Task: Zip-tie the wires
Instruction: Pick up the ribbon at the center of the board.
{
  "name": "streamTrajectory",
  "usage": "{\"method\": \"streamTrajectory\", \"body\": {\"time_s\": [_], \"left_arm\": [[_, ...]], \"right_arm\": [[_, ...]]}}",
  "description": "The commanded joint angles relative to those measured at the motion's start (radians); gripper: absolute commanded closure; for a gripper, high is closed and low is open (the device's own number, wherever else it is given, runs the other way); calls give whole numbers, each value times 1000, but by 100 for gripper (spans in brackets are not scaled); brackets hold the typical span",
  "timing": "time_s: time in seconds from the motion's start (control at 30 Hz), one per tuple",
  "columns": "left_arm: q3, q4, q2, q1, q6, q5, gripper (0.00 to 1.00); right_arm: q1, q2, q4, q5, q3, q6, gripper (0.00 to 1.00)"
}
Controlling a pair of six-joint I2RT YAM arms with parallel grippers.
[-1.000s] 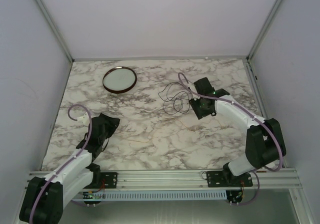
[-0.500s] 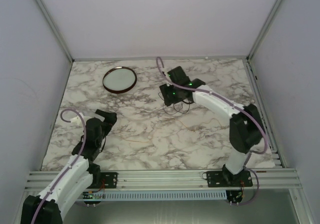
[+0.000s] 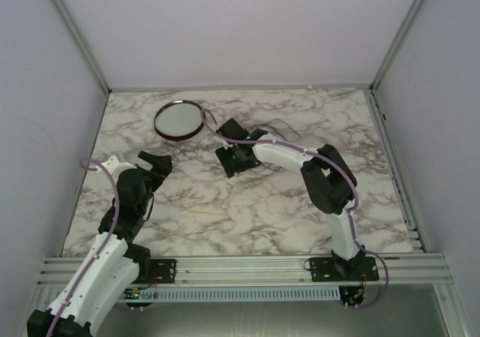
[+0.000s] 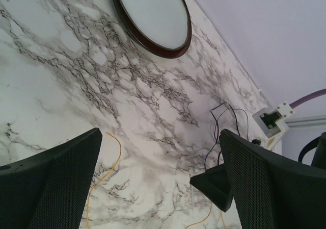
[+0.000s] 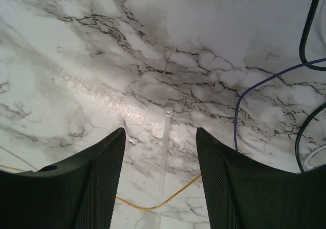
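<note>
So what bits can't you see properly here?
Right wrist view: the zip tie blurs out at its near end, low in the picture; the wires run off the right edge.
Top view: the right pincer covers the zip tie; the wires are too thin to count.
Left wrist view: the dish is cut by the top edge.

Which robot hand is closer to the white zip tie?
Right. The right gripper hovers over the zip tie, which lies between its open jaws. The left gripper is far off by the table's left side.
</note>
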Motion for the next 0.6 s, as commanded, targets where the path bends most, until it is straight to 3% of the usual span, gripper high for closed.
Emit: {"method": "streamTrajectory", "body": {"time_s": [0.0, 0.57], "left_arm": [[19, -33, -17, -2, 11, 9, 0], [23, -37, -15, -2, 11, 12, 0]], "right_arm": [[4, 29, -14, 29, 56, 13, 44], [28, 127, -40, 37, 102, -15, 65]]}}
